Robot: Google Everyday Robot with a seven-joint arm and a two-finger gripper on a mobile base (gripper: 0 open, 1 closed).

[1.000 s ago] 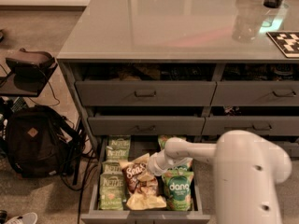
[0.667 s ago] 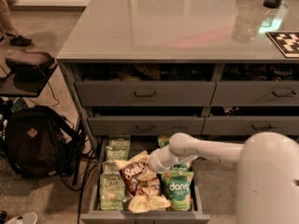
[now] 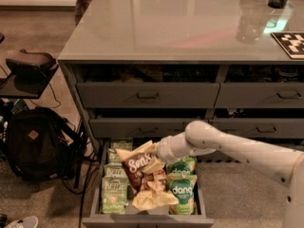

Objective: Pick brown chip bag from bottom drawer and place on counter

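The brown chip bag (image 3: 141, 174) hangs tilted over the middle of the open bottom drawer (image 3: 147, 219), its cream top end up and its lower end still among the other bags. My gripper (image 3: 155, 152) reaches in from the right and is shut on the bag's top right corner, just under the middle drawer's front. The white arm runs off to the lower right. The glossy grey counter (image 3: 180, 27) spreads above the drawer cabinet.
Pale green Kettle bags (image 3: 114, 189) line the drawer's left side and green dang bags (image 3: 182, 191) its right. A black backpack (image 3: 33, 141) and cables lie on the floor left. A black cup (image 3: 251, 25) and a checkered tag (image 3: 290, 42) are on the counter's right.
The gripper has risen a little with the brown chip bag, which now hangs more upright. The arm's elbow has swung to the right. A person's legs appear at the top.
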